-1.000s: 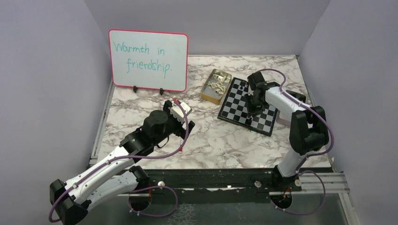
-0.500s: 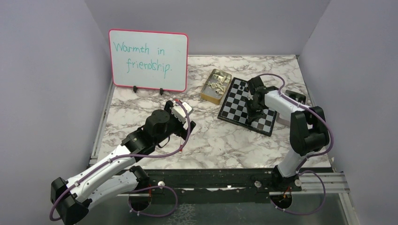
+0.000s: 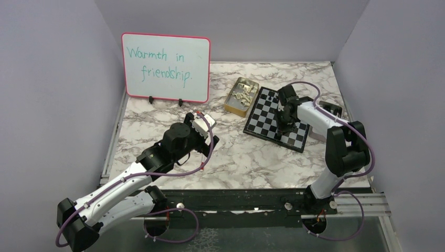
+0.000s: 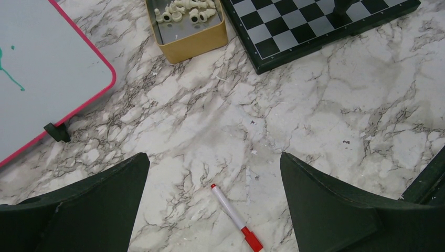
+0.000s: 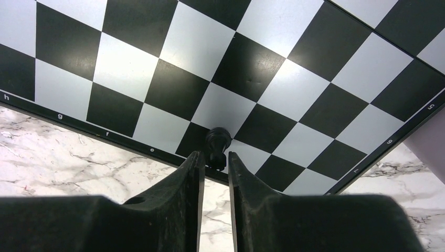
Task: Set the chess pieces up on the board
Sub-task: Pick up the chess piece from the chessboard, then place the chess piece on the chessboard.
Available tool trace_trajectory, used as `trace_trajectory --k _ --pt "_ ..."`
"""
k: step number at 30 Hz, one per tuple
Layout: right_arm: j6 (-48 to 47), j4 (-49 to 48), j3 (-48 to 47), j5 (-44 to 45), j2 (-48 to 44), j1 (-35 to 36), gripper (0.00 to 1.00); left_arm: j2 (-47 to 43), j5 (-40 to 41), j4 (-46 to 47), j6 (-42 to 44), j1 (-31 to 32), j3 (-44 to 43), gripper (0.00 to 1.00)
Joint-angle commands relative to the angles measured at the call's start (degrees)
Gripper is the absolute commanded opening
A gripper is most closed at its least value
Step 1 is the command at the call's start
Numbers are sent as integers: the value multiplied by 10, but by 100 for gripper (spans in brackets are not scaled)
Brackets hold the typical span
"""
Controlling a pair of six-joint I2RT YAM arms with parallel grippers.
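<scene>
Step in hand looks like picking up one black piece [image 5: 218,140] from the board's near edge. The right gripper [image 5: 213,156] is down over the board's edge row. In the wrist view its jaws are still closing on either side of the piece's top, so I wouldn't call it pinched yet. The piece is right at the rim next to the printed letters, on or just over a dark square, but I can't tell if its base is actually touching the board. I can't tell how far along the setup is either.

The left gripper [image 4: 213,157] hangs over the tabletop [image 4: 325,105] with jaws wide apart and nothing between them, and a red-capped marker [image 4: 233,218] lies below it. The cream pieces [image 4: 189,10] are piled in a yellow tin [image 4: 191,42] just beside the board's corner.

Next move imo: get the jaws closed on the piece, then lift it straight up and carry it to the far row so nothing tips it
</scene>
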State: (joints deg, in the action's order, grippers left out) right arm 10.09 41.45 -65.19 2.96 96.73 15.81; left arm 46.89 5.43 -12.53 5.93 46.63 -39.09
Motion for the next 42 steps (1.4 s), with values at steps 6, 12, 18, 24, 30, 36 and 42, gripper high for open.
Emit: trace_trajectory --k 6,12,18,24,30,36,42 --pt "-5 6 -33 19 -15 5 14 2 -11 14 4 2 1 96" --pt "-12 30 -97 23 -2 5 12 16 -18 15 3 2 1 96" --pt "-19 43 -185 35 40 5 12 34 -30 16 -7 2 -5 98" --pt "-32 62 -292 50 109 5 12 54 -89 28 -44 2 -15 99" --pt "-56 56 -374 36 179 5 13 94 -133 6 -88 0 -64 99" --pt "-64 91 -477 33 261 4 13 99 -156 63 -133 -19 -50 99" --pt "-68 109 -571 26 317 4 14 110 -182 88 -182 -92 -56 99"
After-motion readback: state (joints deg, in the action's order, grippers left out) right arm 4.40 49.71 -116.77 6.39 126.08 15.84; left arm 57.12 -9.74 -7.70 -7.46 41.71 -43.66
